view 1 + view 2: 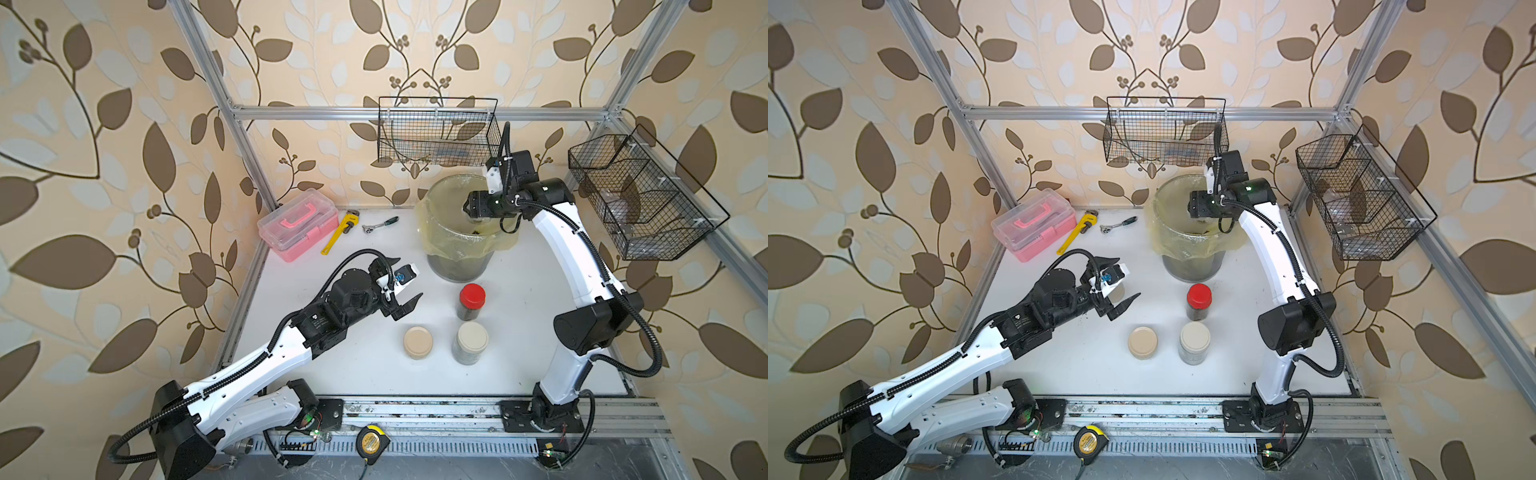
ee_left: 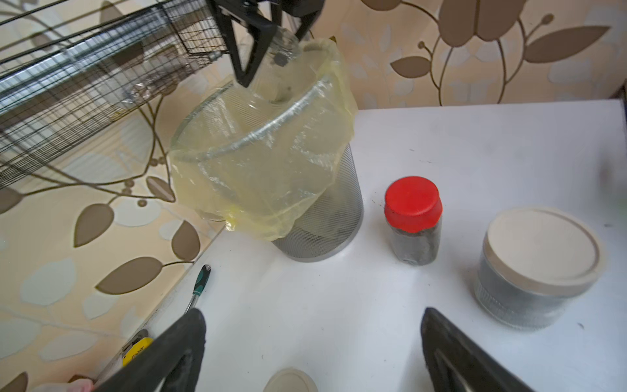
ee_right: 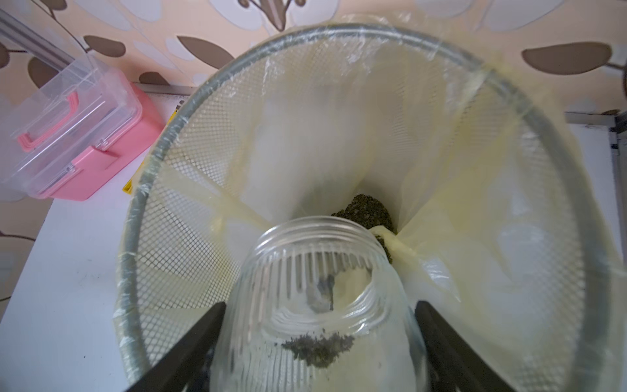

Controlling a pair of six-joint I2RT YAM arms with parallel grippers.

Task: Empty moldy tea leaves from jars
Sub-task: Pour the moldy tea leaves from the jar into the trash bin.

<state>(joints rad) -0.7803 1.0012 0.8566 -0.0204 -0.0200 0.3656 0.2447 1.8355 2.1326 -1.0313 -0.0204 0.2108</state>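
My right gripper (image 1: pixel 467 208) (image 3: pixel 320 305) is shut on an open ribbed clear jar (image 3: pixel 315 271), tipped mouth-down over the grey mesh bin (image 1: pixel 457 268) with its yellowish liner. Moldy tea leaves (image 3: pixel 366 210) lie piled at the liner's bottom, and a small clump (image 3: pixel 319 349) clings inside the held jar. On the table stand a red-lidded jar (image 1: pixel 472 301) (image 2: pixel 413 220) with dark contents and a beige-lidded jar (image 1: pixel 470 343) (image 2: pixel 539 268). A loose beige lid (image 1: pixel 418 342) lies flat to their left. My left gripper (image 1: pixel 409 280) (image 2: pixel 314 315) hovers open and empty beside the lid.
A pink clear-topped toolbox (image 1: pixel 297 224), a yellow pipe wrench (image 1: pixel 338 232) and a ratchet (image 1: pixel 380 225) lie at the back left. Wire baskets hang on the back wall (image 1: pixel 436 133) and the right wall (image 1: pixel 640 199). A tape measure (image 1: pixel 372 444) sits on the front rail.
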